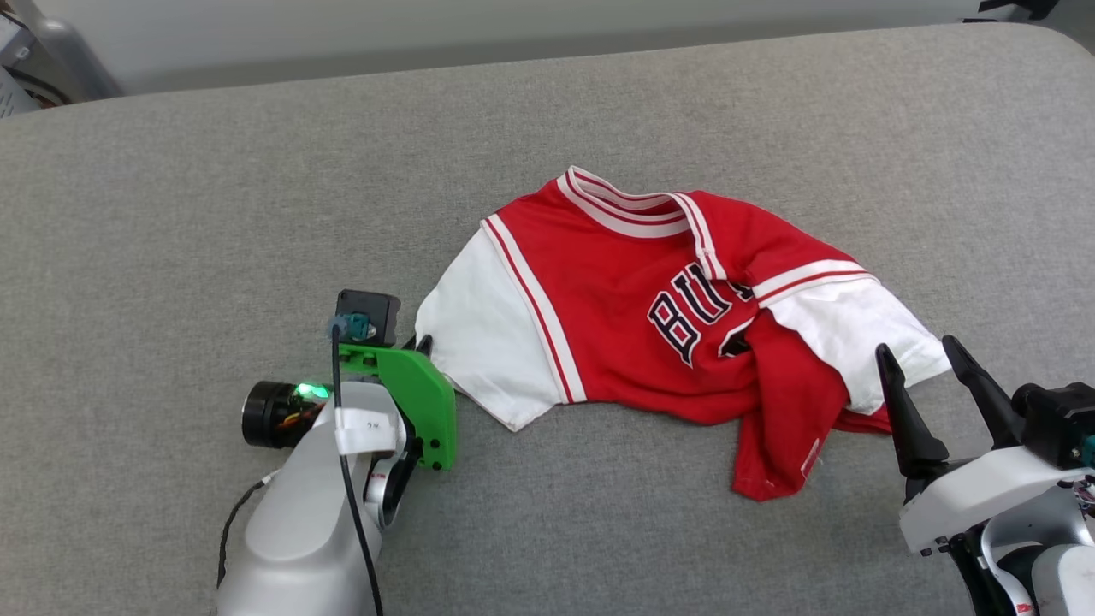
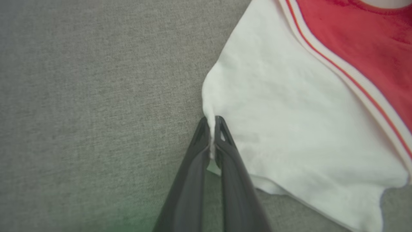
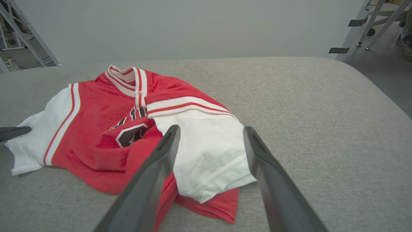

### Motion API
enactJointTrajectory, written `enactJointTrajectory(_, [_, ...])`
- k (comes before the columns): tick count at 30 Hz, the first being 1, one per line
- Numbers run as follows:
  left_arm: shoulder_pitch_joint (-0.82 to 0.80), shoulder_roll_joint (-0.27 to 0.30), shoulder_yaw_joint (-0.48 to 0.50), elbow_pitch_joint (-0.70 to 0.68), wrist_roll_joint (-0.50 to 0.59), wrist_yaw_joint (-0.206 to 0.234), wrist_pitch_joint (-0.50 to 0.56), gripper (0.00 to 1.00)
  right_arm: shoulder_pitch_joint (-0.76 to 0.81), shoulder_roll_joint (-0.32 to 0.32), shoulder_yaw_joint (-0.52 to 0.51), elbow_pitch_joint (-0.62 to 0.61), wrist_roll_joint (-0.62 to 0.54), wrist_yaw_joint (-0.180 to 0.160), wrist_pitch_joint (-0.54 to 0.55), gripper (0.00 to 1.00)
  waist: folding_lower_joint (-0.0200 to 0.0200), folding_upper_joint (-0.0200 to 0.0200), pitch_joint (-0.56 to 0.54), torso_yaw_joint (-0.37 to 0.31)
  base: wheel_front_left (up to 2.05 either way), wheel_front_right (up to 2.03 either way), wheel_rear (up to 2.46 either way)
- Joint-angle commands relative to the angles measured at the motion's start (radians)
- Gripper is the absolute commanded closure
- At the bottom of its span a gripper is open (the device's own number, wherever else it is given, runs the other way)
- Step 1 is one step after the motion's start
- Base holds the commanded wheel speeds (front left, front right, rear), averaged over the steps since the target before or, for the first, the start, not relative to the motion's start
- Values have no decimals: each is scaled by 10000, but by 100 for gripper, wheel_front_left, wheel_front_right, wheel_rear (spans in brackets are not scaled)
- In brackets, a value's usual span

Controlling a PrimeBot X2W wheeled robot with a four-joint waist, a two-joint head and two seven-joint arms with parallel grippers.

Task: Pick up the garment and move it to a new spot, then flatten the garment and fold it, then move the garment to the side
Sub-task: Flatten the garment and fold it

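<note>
The garment (image 1: 633, 325), a red jersey-style T-shirt with white short sleeves, is spread loosely near the middle of the grey fabric-covered tabletop (image 1: 171, 214), lettered side up. Its striped collar (image 1: 624, 210) is turned toward the far edge. The black, white-edged lettering (image 1: 693, 312) is partly covered by a fold of red cloth, and the lower hem (image 1: 787, 428) is bunched and twisted toward the near edge. The left tool (image 1: 423, 345) is set at the outer edge of the garment's left sleeve (image 1: 479, 342). In the left wrist view this tool (image 2: 210, 120) is seen pressed together, with a thin ridge of the white sleeve cloth (image 2: 289, 122) pinched between its two dark fingers, low against the tabletop. A green bracket (image 1: 411, 393) is carried on that wrist. The right tool (image 1: 920, 349) is held at the garment's other side, by the cuff of the right sleeve (image 1: 855, 329), with its fingers spread wide. In the right wrist view the white sleeve (image 3: 206, 154) is framed between the fingers of this tool (image 3: 211, 129). The tips do not touch the cloth. At the left edge of that view the left tool's dark tip (image 3: 14, 132) is seen against the far sleeve.
</note>
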Motion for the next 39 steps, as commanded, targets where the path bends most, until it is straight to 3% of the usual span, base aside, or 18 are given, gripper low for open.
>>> enactJointTrajectory(1, [482,-50,62,224,-163,-81,-187,100,-106,-36,9,31,-61,-7,20,0,-1,0,-249,210,0,0,0])
enactJointTrajectory(7, [734,235,847,-260,-875,-220,-1332,100,73,-91,24,95,-25,-7,110,0,-1,0,-894,636,0,0,0])
enactJointTrajectory(11, [748,762,1461,-1121,-1314,-340,-1718,100,211,-77,19,132,25,-7,167,0,-1,0,-1259,897,0,0,0])
enactJointTrajectory(22, [-333,2830,2909,-5003,-1586,201,-813,100,261,132,166,361,92,-7,87,0,-1,0,-1680,1159,0,0,0])
enactJointTrajectory(26, [-1177,3147,2816,-6596,-1396,301,-342,100,219,233,213,479,102,-7,10,0,-1,0,-1763,1094,0,0,0])
enactJointTrajectory(31, [-1536,2566,1405,-7771,-1266,140,946,100,176,319,133,661,77,-7,-94,0,-1,0,-1789,955,0,0,0])
enactJointTrajectory(35, [-1029,1434,-312,-7847,-1334,-29,1829,100,83,423,-11,757,6,-7,-165,0,-1,0,-1702,790,0,0,0])
enactJointTrajectory(39, [-319,184,-2096,-6850,-1387,-337,2119,100,-142,589,-226,793,-106,-7,-223,0,-1,0,-1453,486,0,0,0])
